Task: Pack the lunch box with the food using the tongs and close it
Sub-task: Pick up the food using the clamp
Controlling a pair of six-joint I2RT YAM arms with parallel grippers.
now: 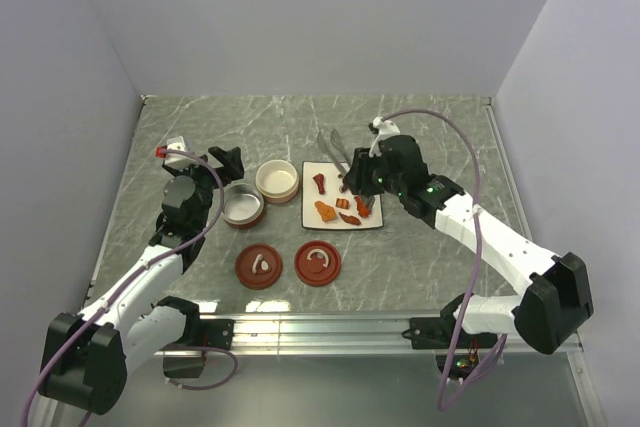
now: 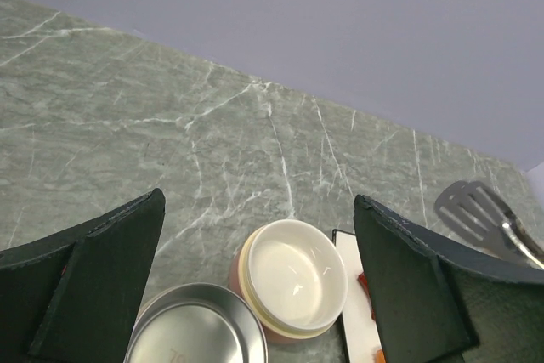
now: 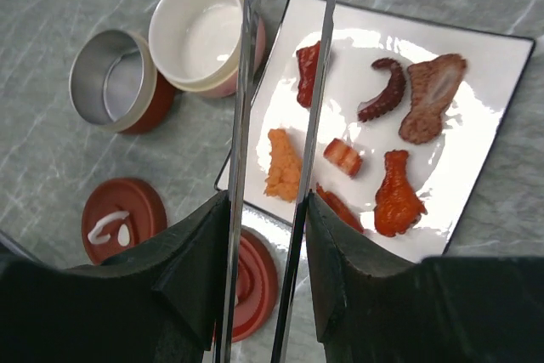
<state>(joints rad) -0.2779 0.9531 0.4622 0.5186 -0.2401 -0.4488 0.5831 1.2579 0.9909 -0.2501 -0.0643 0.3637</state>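
Note:
My right gripper (image 1: 358, 179) hovers over the white plate (image 1: 312, 169), shut on the silver tongs (image 1: 333, 150). In the right wrist view the two thin tong arms (image 3: 242, 125) run between my fingers (image 3: 195, 261) and stand apart over the plate's left edge. Several pieces of food lie on the plate (image 3: 476, 142): an orange chunk (image 3: 282, 167), a red drumstick (image 3: 395, 197), a dark curved strip (image 3: 384, 91). The lunch box is two open round bowls, a cream one (image 1: 278, 181) and a steel-lined one (image 1: 243, 204). My left gripper (image 1: 228, 162) is open and empty behind them.
Two red-brown lids (image 1: 259, 266) (image 1: 318, 262) with white handles lie near the table's front, below the bowls and plate. In the left wrist view the cream bowl (image 2: 293, 286) sits under my open gripper (image 2: 259, 201), with the tongs' flat slotted tip (image 2: 476, 214) at right.

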